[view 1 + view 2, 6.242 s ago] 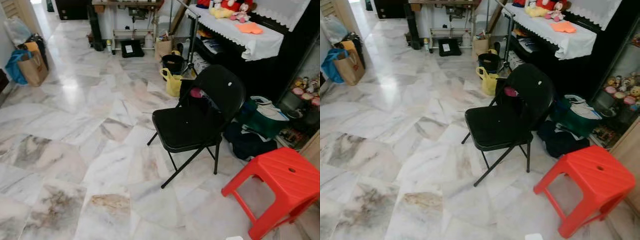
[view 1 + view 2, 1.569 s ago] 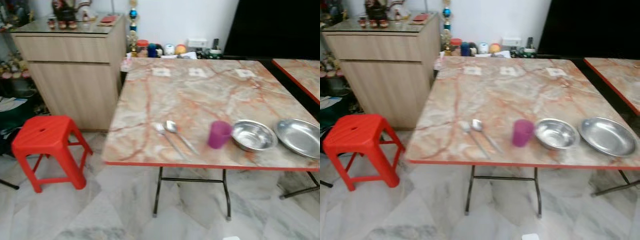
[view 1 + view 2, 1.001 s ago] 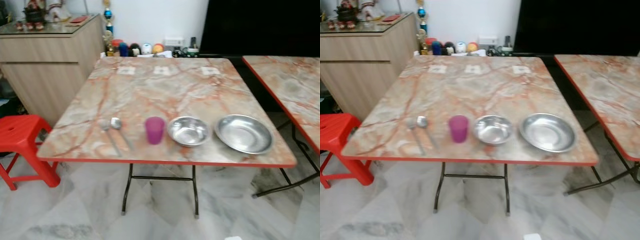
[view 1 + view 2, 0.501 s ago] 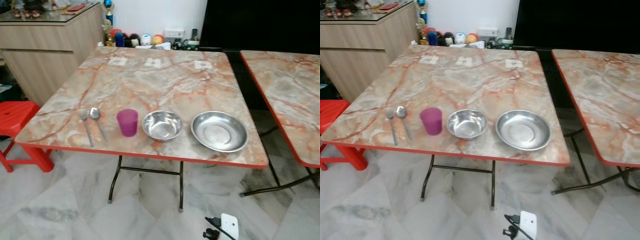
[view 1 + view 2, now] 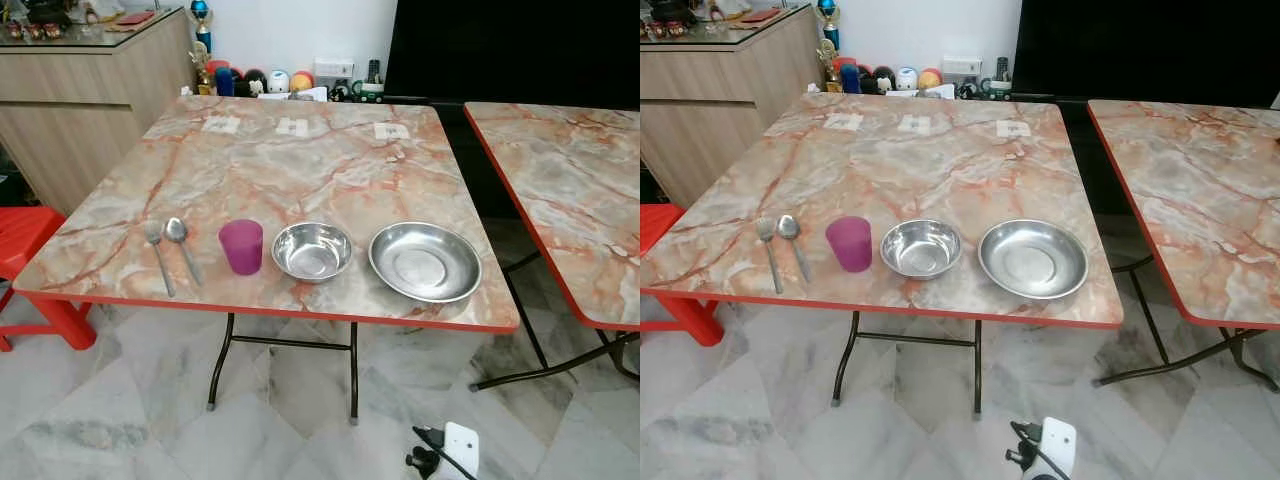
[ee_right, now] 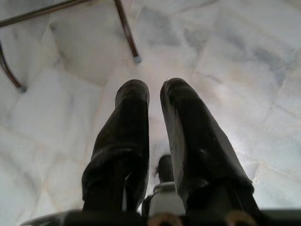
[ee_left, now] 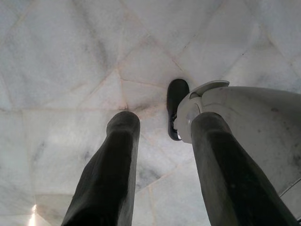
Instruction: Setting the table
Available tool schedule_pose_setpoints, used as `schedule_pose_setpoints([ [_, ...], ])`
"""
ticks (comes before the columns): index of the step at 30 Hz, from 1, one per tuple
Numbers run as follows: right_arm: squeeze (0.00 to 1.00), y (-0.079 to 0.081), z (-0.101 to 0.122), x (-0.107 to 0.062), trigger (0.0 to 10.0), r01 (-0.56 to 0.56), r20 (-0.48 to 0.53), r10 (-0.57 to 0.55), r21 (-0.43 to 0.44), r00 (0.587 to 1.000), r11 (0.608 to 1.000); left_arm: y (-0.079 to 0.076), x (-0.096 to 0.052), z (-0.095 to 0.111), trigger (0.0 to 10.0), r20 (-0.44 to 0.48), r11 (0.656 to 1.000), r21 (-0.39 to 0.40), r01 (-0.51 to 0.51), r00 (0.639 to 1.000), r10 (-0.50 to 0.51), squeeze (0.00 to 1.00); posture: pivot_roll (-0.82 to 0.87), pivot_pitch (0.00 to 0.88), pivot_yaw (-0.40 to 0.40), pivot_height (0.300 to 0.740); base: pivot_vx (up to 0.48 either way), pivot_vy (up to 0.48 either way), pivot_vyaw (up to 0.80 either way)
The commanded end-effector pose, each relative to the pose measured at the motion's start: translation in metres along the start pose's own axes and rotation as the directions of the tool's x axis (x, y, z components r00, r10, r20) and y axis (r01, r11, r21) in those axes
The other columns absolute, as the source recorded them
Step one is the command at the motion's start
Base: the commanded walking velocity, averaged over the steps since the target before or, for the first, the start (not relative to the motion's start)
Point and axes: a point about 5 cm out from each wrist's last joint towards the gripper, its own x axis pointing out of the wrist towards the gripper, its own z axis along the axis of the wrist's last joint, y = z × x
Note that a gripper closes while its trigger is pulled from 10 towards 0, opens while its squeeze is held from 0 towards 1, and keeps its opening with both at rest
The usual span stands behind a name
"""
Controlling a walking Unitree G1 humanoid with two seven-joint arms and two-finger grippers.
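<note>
Worktop: marble-patterned square folding worktop with a red edge (image 5: pixel 300 160), standing directly ahead on the pale marble floor (image 5: pixel 120 420); a second matching table (image 5: pixel 570 190) stands to its right, apart from it.
Tableware: all in one row near the front edge, none touching. From the robot's left: a steel fork (image 5: pixel 156 252), a steel spoon (image 5: pixel 182 246) just beside it, a translucent purple plastic cup (image 5: pixel 241 246) standing upright, a small round steel bowl (image 5: pixel 311 250), a wide shallow steel plate (image 5: pixel 425 261).
Left gripper: left gripper (image 7: pixel 162 169) hangs low, pointing down at the floor; its two black fingers stand parted with clear floor between them, holding nothing.
Right gripper: right gripper (image 6: pixel 154 141) likewise hangs by the robot's side over the floor, near a table leg (image 6: pixel 126 33); its fingers are nearly together with only a thin gap, and grip nothing.
Step in hand: by my reading, the approach, squaring up to the front edge before any reach.
Doing it well: stop close enough that the whole row is within reach of both arms, yet short of the red edge so neither arm knocks it while rising. Centre on the bowl and plate. Raise each arm clear above the worktop before moving forward.
Handling: the cutlery lies flat and thin, so it probably needs a low pinch across the handle; the plate's shallow rim offers the likeliest hold.
Risk: the light cup may tip if brushed.
</note>
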Motion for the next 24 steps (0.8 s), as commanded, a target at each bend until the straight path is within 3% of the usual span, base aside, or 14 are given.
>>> schedule_pose_setpoints([
  [1,0.00,-0.001,0.004,-0.002,10.0,0.026,0.076,-0.028,0.037,0.997,0.999,0.001,-0.001,-0.004,10.0,-0.007,1.000,-0.003,0.000,1.000,0.000,0.00,0.08,0.063,-0.035,0.740,0.000,0.000,0.00],
  [5,0.00,-0.003,0.008,-0.003,10.0,0.036,0.130,-0.042,0.047,0.991,0.998,0.001,-0.001,-0.005,10.0,-0.008,1.000,-0.003,-0.001,1.000,0.001,0.00,0.07,0.062,-0.041,0.740,0.000,0.000,0.00],
  [7,0.00,-0.007,0.020,-0.002,10.0,0.044,0.190,-0.051,0.039,0.980,0.998,0.000,-0.001,-0.005,10.0,-0.009,1.000,-0.006,0.000,1.000,0.000,0.00,0.07,0.061,-0.044,0.740,0.000,0.000,0.00],
  [9,0.00,-0.022,0.064,-0.001,10.0,0.051,0.353,-0.058,0.029,0.934,0.998,0.000,-0.001,-0.006,10.0,-0.011,1.000,-0.011,-0.001,1.000,0.001,0.00,0.06,0.059,-0.046,0.740,0.000,0.000,0.00],
  [11,0.00,-0.030,0.084,-0.006,10.0,0.060,0.447,-0.059,0.012,0.892,0.998,-0.001,-0.002,-0.008,10.0,-0.014,1.000,-0.018,-0.001,1.000,0.001,0.00,0.05,0.053,-0.053,0.740,0.000,0.000,0.00],
  [15,0.00,-0.042,0.089,-0.014,10.0,0.058,0.511,-0.045,-0.009,0.859,0.998,-0.001,-0.003,-0.012,10.0,-0.026,1.000,-0.028,-0.005,1.000,0.005,0.00,0.02,0.037,-0.054,0.740,0.000,0.000,0.00],
  [18,0.00,-0.041,0.090,-0.021,10.0,0.030,0.541,0.023,-0.089,0.841,0.996,-0.001,-0.003,-0.015,10.0,-0.035,1.000,-0.028,-0.010,0.999,0.009,0.00,0.03,0.024,-0.055,0.740,0.000,0.000,0.00],
  [21,0.00,-0.042,0.090,-0.026,10.0,0.026,0.562,0.024,-0.081,0.827,0.996,0.000,-0.004,-0.016,10.0,-0.036,1.000,-0.026,-0.012,0.999,0.011,0.00,0.03,0.021,-0.057,0.740,0.000,0.000,0.00],
  [24,0.00,-0.040,0.094,-0.041,10.0,0.016,0.608,0.042,-0.089,0.793,0.996,0.003,-0.005,-0.019,10.0,-0.038,0.999,-0.035,-0.024,0.999,0.023,0.00,0.04,0.013,-0.053,0.740,0.000,0.000,0.00],
])
